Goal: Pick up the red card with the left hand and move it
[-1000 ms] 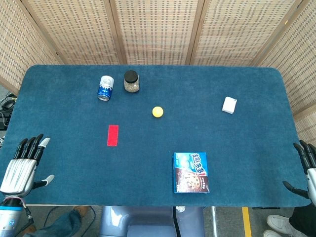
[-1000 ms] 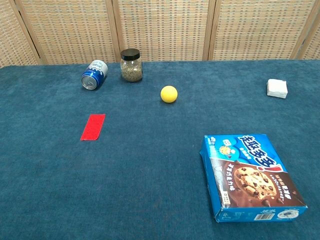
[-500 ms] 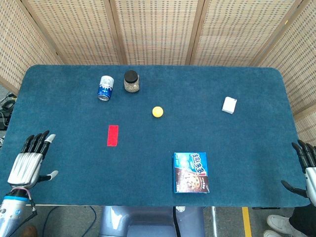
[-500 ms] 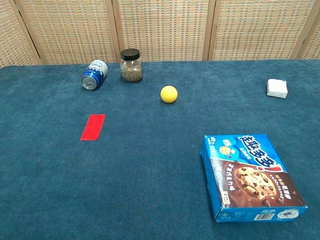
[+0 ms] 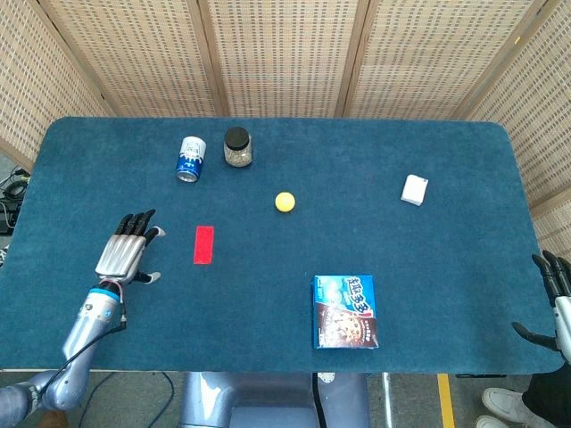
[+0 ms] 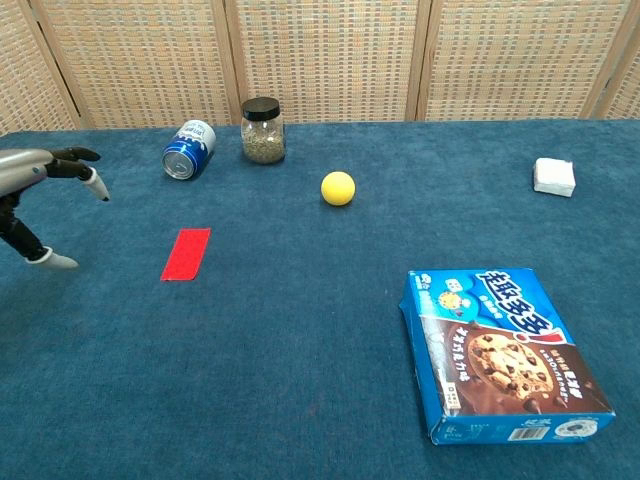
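The red card lies flat on the blue table, left of centre; the chest view shows the red card too. My left hand hovers open just left of the card, fingers spread and pointing toward the far side, a short gap from it. In the chest view the left hand enters at the left edge, thumb hanging down. My right hand is open at the table's near right corner, away from everything.
A blue can lies on its side beside a dark-lidded jar at the back left. A yellow ball sits mid-table, a blue cookie box near the front, a small white box at the right.
My left hand has moved from the near left corner forward and rightward over the table, ending beside the red card. The right hand has barely shifted.
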